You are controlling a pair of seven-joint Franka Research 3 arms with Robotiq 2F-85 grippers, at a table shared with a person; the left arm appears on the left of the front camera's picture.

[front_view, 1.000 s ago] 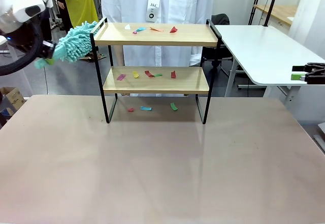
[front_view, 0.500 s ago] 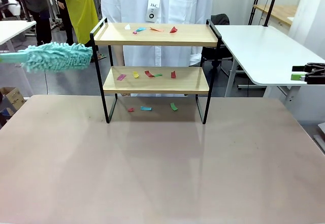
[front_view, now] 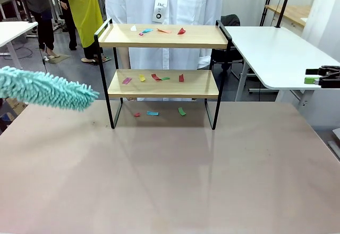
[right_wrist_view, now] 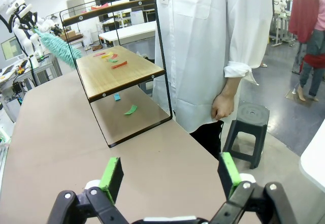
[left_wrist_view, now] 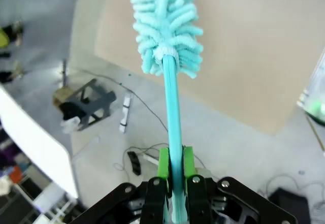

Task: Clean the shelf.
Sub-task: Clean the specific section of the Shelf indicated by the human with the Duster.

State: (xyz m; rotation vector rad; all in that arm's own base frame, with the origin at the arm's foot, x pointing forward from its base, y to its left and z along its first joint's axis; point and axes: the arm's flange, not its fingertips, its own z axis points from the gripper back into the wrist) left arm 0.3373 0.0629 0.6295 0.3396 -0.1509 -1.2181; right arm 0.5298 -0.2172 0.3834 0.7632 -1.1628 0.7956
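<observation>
Your left gripper (left_wrist_view: 172, 169) pinches the handle of the fluffy blue duster (front_view: 48, 89), whose tip is near the shelf's (front_view: 199, 36) left side. Your right gripper (right_wrist_view: 170, 176) is spread wide. The shelf stands at the table's (front_view: 170, 181) far side, with colored scraps (front_view: 155, 77) on it.

The shelf (front_view: 162, 83) is set at the far middle of the counter (front_view: 170, 175), with a person (front_view: 164, 0) placed just behind it, scraps (front_view: 155, 77) spread on its upper board (front_view: 202, 36), on its lower board (front_view: 196, 88) and on the counter beneath it, and a duster (front_view: 48, 89) held to its left, apart from it.
</observation>
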